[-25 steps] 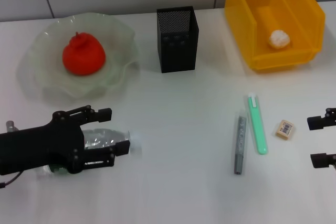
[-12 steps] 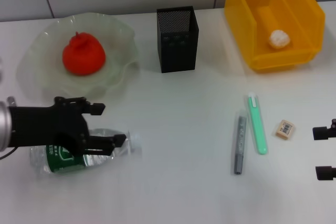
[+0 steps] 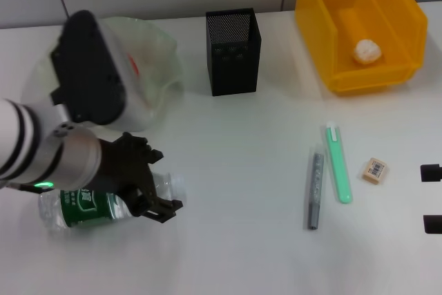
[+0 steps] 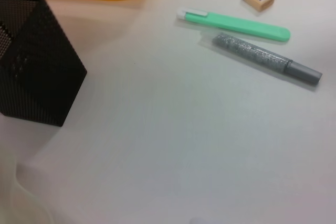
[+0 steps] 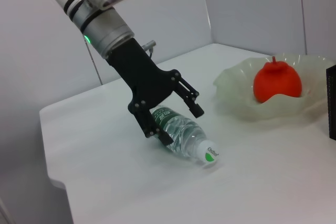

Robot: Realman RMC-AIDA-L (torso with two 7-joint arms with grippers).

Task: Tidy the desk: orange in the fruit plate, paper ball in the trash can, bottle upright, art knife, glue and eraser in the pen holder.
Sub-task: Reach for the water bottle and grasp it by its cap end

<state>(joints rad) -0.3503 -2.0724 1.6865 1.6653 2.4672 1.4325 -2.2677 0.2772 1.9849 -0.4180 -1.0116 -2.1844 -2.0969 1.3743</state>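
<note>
Left tool spread wide over the lying bottle.

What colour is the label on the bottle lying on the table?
Green with white print, wrapped around the bottle; clearest in the head view.

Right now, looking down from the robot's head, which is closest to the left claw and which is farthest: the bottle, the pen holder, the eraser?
1. The bottle: lying on its side right at the open left claw, near the robot.
2. The pen holder: farther back, mid-table.
3. The eraser: far over on the robot's right side.
</note>
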